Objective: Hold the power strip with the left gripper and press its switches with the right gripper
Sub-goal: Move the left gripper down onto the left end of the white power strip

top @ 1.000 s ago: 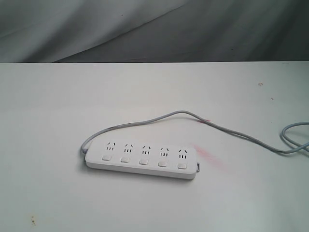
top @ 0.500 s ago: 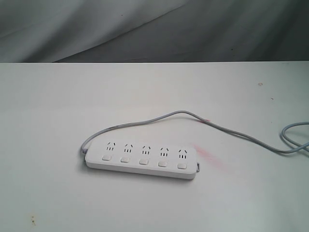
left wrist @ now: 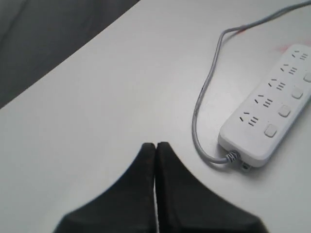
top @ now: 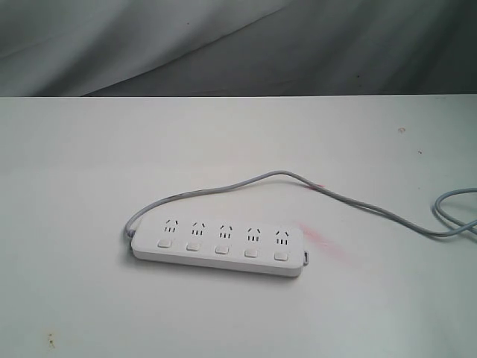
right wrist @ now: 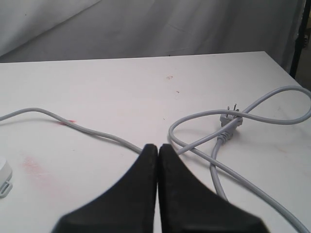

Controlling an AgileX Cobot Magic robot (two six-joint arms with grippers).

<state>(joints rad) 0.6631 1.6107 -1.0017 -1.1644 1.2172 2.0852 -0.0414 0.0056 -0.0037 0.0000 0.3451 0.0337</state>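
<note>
The white power strip [top: 217,249] lies flat on the white table, its row of square switches [top: 222,250] facing up along the near side. Neither arm shows in the exterior view. In the left wrist view the power strip [left wrist: 272,109] lies ahead and to one side, and my left gripper [left wrist: 155,145] is shut with nothing in it, a short way from the strip's cord end. My right gripper [right wrist: 158,147] is shut and empty over the table, close to the grey cord [right wrist: 97,130]. Only a corner of the strip [right wrist: 4,175] shows there.
The grey cord [top: 358,205] runs from the strip's left end, arcs behind it and trails off to the right, where it loops and ends in a plug [right wrist: 230,120]. A pink smear [top: 317,237] marks the table by the strip's right end. Grey cloth [top: 223,45] hangs behind.
</note>
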